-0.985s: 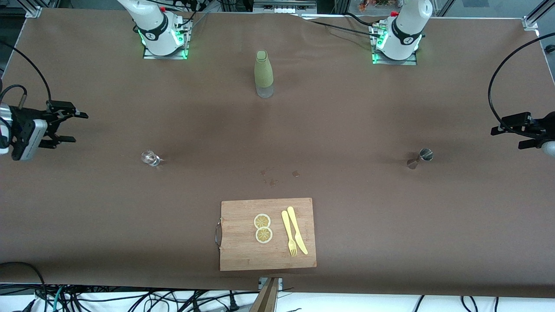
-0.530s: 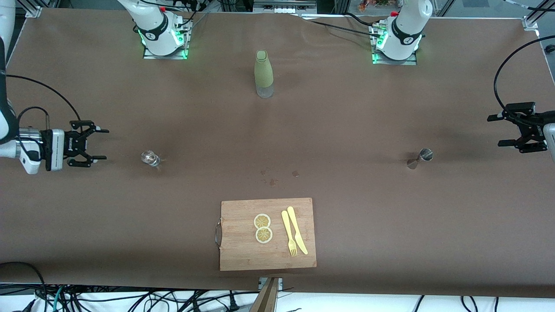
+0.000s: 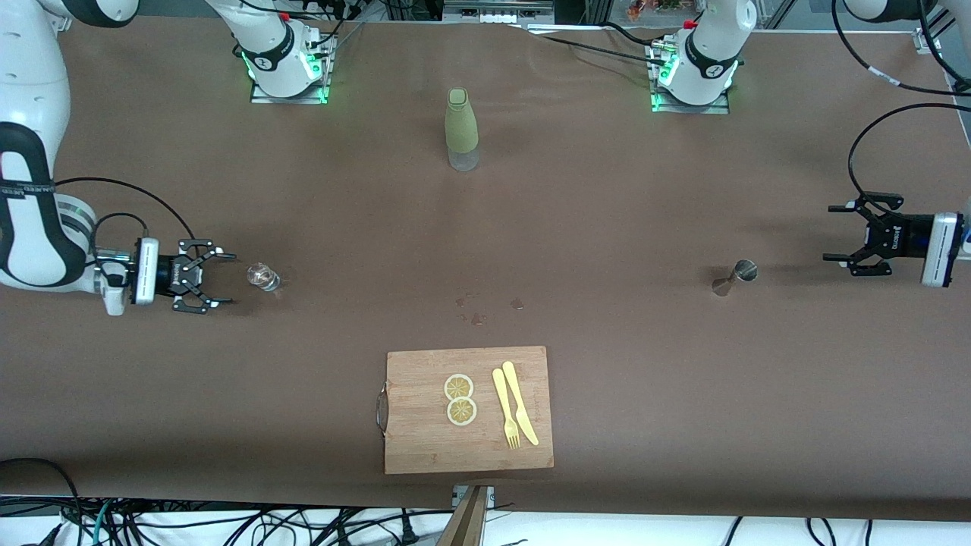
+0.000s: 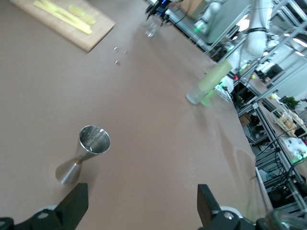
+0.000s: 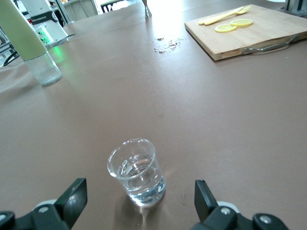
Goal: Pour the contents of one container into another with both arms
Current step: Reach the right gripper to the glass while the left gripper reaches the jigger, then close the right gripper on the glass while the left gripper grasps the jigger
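The tiny clear glass cup (image 3: 263, 276) (image 5: 137, 171) stands upright on the brown table toward the right arm's end, with clear liquid in it. My right gripper (image 3: 225, 279) (image 5: 139, 201) is low, level with the cup and just short of it, open, the cup ahead of the gap between its fingers. The silvery hourglass jigger (image 3: 735, 276) (image 4: 85, 154) stands upright toward the left arm's end. My left gripper (image 3: 834, 235) (image 4: 142, 203) is open and empty, well apart from the jigger at the table's end.
A tall olive-green bottle (image 3: 460, 130) stands mid-table near the bases. A wooden cutting board (image 3: 468, 409) with lemon slices (image 3: 460, 399), a yellow fork and knife (image 3: 514, 413) lies near the front edge. Small wet spots (image 3: 478, 309) mark the cloth beside it.
Both arms have swung inward and lower. The right gripper has closed in on the glass cup; the left gripper has moved toward the jigger. Neither object has moved.
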Tool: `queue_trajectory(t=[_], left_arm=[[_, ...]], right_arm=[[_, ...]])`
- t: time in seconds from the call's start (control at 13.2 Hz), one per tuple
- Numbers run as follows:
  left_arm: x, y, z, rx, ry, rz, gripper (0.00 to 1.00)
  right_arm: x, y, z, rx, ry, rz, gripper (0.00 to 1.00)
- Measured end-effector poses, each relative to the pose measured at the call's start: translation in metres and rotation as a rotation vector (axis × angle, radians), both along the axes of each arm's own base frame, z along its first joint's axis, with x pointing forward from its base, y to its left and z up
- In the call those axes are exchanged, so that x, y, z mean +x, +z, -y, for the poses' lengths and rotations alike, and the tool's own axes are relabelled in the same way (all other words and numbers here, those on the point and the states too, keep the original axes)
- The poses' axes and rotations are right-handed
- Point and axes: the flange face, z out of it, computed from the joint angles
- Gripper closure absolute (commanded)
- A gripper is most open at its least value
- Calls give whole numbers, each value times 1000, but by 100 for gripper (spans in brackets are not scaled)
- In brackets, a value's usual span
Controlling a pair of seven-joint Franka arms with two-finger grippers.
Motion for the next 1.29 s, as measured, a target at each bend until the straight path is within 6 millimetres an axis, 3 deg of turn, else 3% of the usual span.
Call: queue_trajectory(t=[0.3,0.61,1.14,1.29], left_arm=[[-14,-72,-3,-163,-19,168,0],[-26,-132,5,-267,1,281,0],[-20,-173,24,-372,49,510,0],[-17,-188,38,-408,63,541,0]], right_arm=[[-26,-32,-11,81,-53,92,1],[-35,-42,-20,116,-86,138,1],[-35,-61,-50,157,-120,164,1],[-34,-64,-54,161,-128,165,14]])
